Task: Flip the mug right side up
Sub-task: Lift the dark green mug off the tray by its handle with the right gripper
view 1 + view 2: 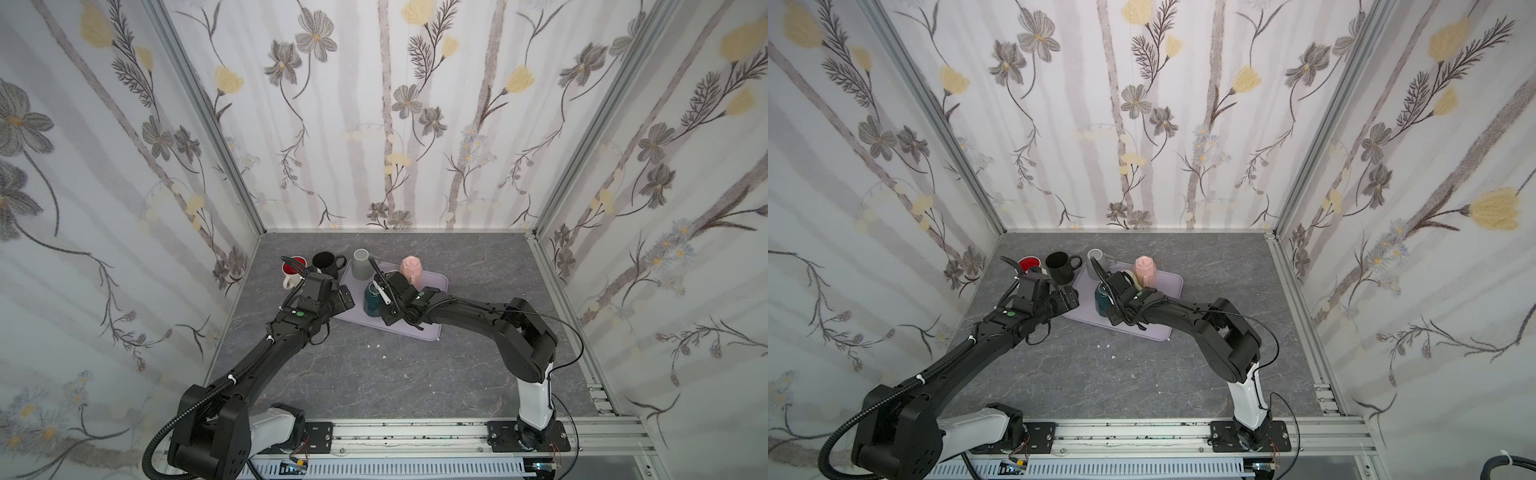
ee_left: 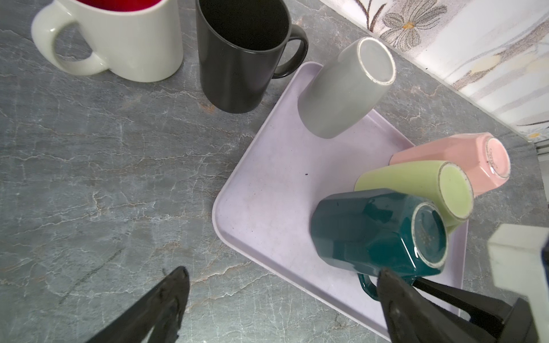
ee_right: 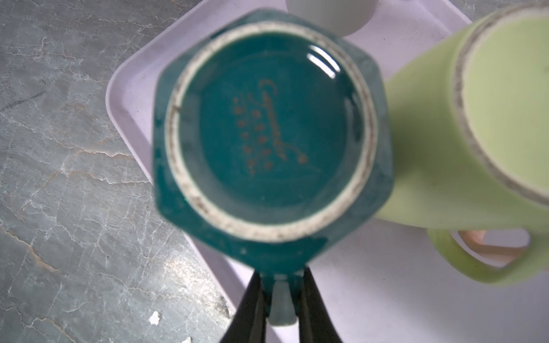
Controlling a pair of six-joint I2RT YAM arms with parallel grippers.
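Note:
A dark teal mug (image 1: 371,300) (image 1: 1101,300) stands upside down, base up, on the front left part of a lavender tray (image 1: 417,332) (image 1: 1154,330). In the right wrist view its ringed base (image 3: 267,133) fills the middle. My right gripper (image 3: 280,276) is shut on the mug's handle, one black finger pressed against each side. The left wrist view shows the same mug (image 2: 371,234) with its handle toward the tray's near edge. My left gripper (image 2: 285,271) (image 1: 347,300) hangs wide open over the tray's left edge, holding nothing.
On the tray, also upside down, are a grey mug (image 1: 361,264) (image 2: 344,89), a pink mug (image 1: 411,266) (image 2: 463,160) and a light green mug (image 2: 421,187) (image 3: 475,133) close beside the teal one. A black mug (image 1: 326,262) and a white mug with a red inside (image 1: 293,268) stand upright left of the tray.

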